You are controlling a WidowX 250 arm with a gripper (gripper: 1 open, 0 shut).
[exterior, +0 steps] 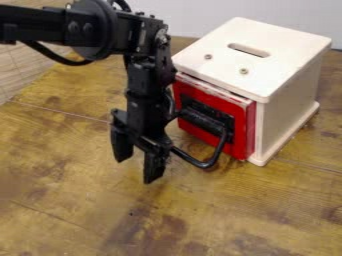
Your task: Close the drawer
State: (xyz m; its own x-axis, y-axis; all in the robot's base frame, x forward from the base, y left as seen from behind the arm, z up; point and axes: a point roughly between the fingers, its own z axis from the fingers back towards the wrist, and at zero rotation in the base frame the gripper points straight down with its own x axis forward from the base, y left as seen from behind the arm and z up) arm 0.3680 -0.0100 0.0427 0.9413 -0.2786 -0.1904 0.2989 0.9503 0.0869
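The red drawer sits in the front of the cream box, its face close to the box front. Its black loop handle juts out toward the lower left over the table. My black gripper hangs pointing down just left of the handle, a little apart from it. The two fingers stand spread, with nothing between them.
The box has a slot in its top. The wooden table stretches to the front and left. A light wood-like surface shows at the back left. My arm comes in from the upper left.
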